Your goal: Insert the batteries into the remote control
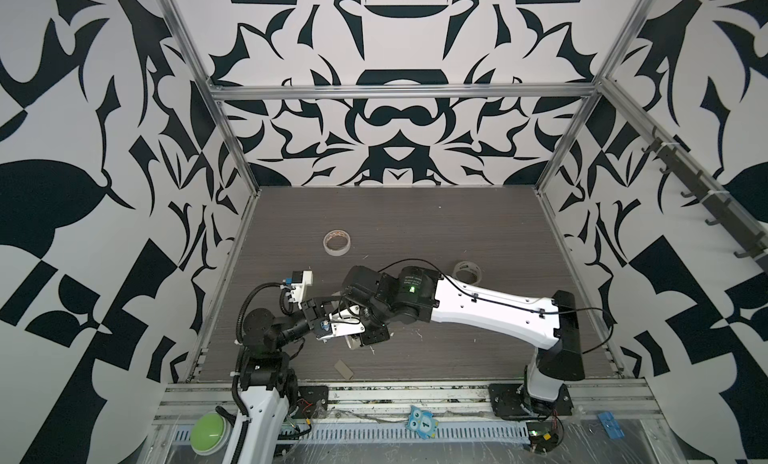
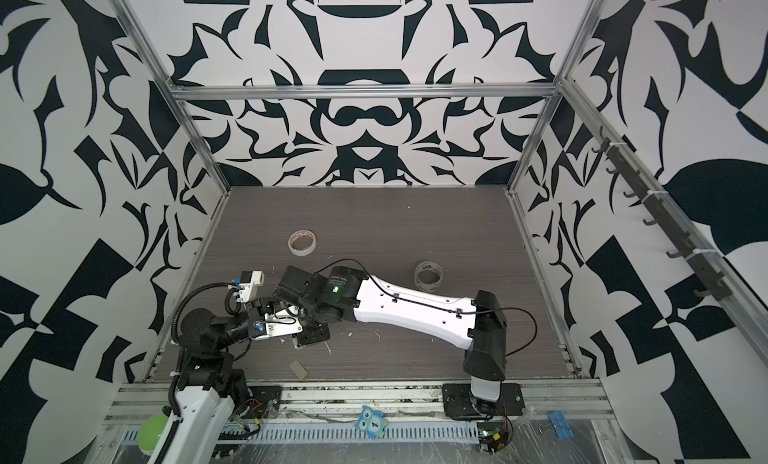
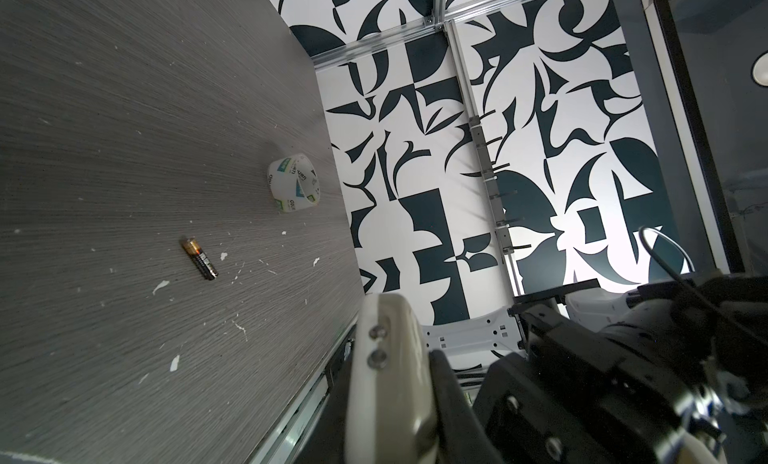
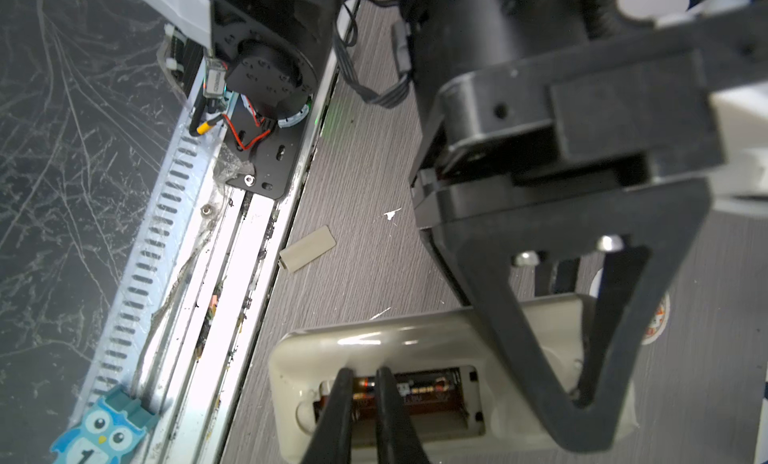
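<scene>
1. In both top views we looked steeply down from high over the near edge onto the whole table (image 1: 415, 216).
2. Our left wrist camera peered closely past the remote control (image 3: 390, 378), across the table.
3. Our right wrist camera sat close above that same remote control (image 4: 399, 341).

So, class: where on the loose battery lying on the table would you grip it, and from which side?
Grip the loose battery across its dark mid-body, coming straight down from above: it lies flat on the table, a thin cylinder whose long sides are exposed.

bright even light, soft shadows, wide-angle edge distortion, wrist close-ups blurred
</scene>
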